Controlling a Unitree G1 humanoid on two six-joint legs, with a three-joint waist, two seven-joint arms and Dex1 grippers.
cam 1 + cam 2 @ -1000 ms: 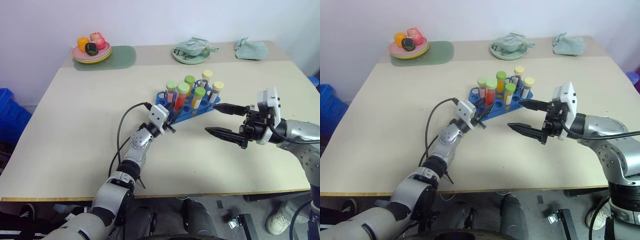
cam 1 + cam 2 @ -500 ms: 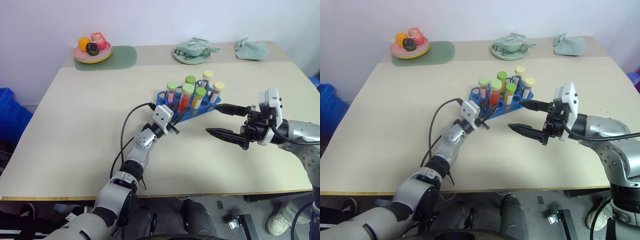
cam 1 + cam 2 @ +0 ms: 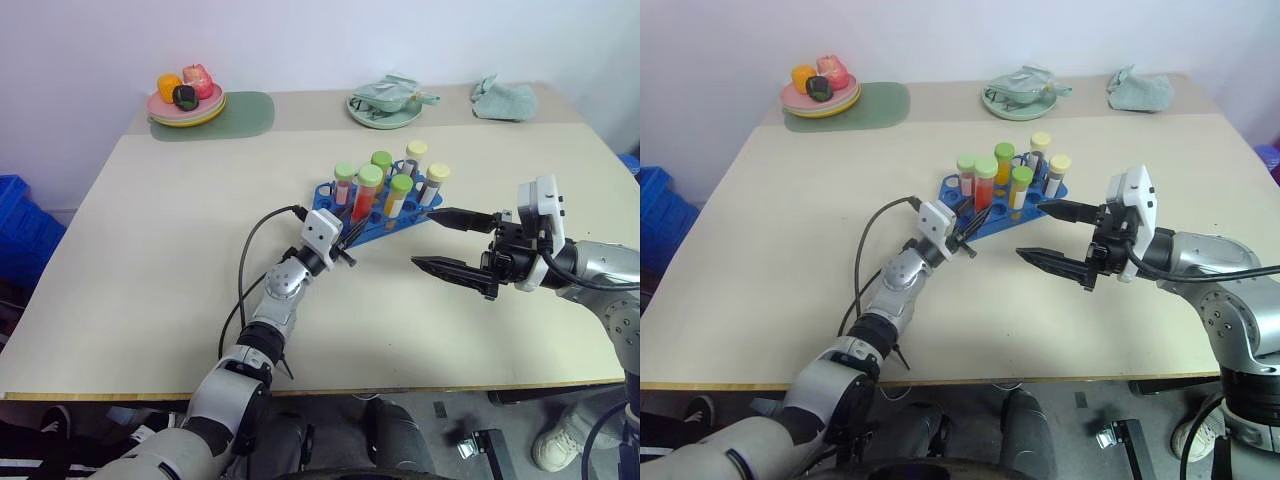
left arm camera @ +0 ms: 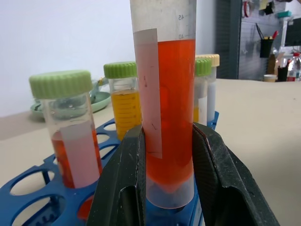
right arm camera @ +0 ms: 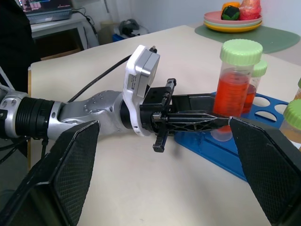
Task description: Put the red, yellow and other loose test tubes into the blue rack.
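The blue rack (image 3: pixel 392 226) lies mid-table and holds several capped tubes. My left gripper (image 3: pixel 352 228) is shut on the red tube (image 3: pixel 366 196), low on its body. Up close its two fingers (image 4: pixel 123 183) press both sides of that red tube (image 4: pixel 170 117), which stands upright with its tip at the rack's near row. A yellow tube (image 4: pixel 125 107) and a red, white-labelled one (image 4: pixel 70 141) stand in holes behind it. Two cream-capped tubes (image 3: pixel 435 182) stand at the far end. My right gripper (image 3: pixel 424 238) hovers open just right of the rack, holding nothing.
At the back left, a plate of toy fruit (image 3: pixel 185 100) rests on a green mat (image 3: pixel 240 115). A green plate with a cloth (image 3: pixel 383 105) and a folded cloth (image 3: pixel 503 98) lie at the back right. A blue crate (image 3: pixel 20 230) stands left of the table.
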